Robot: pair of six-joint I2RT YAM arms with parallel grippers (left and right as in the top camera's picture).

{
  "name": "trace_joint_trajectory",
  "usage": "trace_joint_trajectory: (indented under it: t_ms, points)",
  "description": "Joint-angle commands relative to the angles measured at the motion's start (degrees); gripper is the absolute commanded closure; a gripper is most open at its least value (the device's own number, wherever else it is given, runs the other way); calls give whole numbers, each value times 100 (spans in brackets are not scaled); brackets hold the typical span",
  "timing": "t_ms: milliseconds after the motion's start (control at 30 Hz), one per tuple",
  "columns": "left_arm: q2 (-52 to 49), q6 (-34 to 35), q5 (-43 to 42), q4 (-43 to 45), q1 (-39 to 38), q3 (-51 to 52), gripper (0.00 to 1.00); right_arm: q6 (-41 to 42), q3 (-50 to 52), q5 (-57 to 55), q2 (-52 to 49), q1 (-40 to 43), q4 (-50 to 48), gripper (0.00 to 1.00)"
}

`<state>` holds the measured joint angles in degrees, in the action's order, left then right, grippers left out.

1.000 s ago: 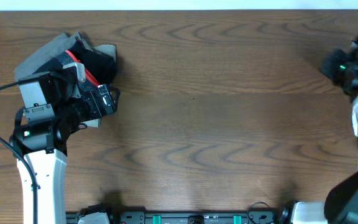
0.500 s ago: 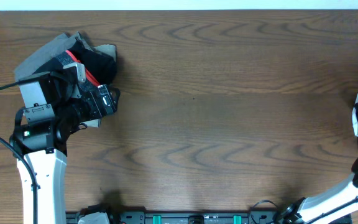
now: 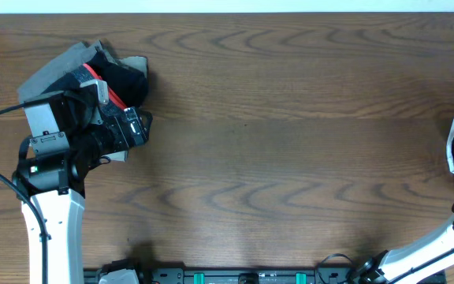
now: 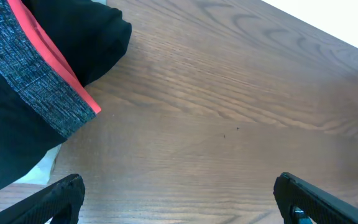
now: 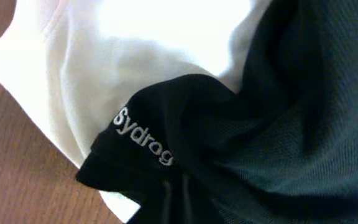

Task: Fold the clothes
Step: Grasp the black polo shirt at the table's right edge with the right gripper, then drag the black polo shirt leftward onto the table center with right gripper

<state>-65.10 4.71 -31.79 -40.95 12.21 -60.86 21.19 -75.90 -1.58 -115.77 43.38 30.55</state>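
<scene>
My left hand (image 4: 179, 190) hangs spread and empty beside the stacked pile (image 3: 105, 75) at the desk's (image 3: 274, 158) left. My right hand is pinched together over 2 crumpled garments, a white piece (image 5: 104, 56) and a black piece (image 5: 278, 124); I cannot tell whether it grips either. Folding looks unfinished.

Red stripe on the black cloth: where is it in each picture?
Overhead: the red stripe is at the top left, in the pile.
Left wrist: the stripe is at the top left, slanting down beside a grey band.
Right wrist: not in it; only white cloth and black cloth show.
Shared landmark: the brown wooden table, seen in all three.
</scene>
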Motion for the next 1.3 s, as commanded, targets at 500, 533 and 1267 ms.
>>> trace_joint_trajectory:
  t_ms: [500, 533, 1267]
  points:
    - [-7, 31, -74, -9, -9, -125, 2, 26, 13, 2669, 2485, -1558, -468, 99]
    - [-7, 33, -55, -11, -7, -125, 2, 76, 13, 2883, 2485, -1849, -581, 99]
    - [-7, 31, 140, -17, -9, -125, 2, -378, 15, 3086, 1049, -7766, -1624, 99]
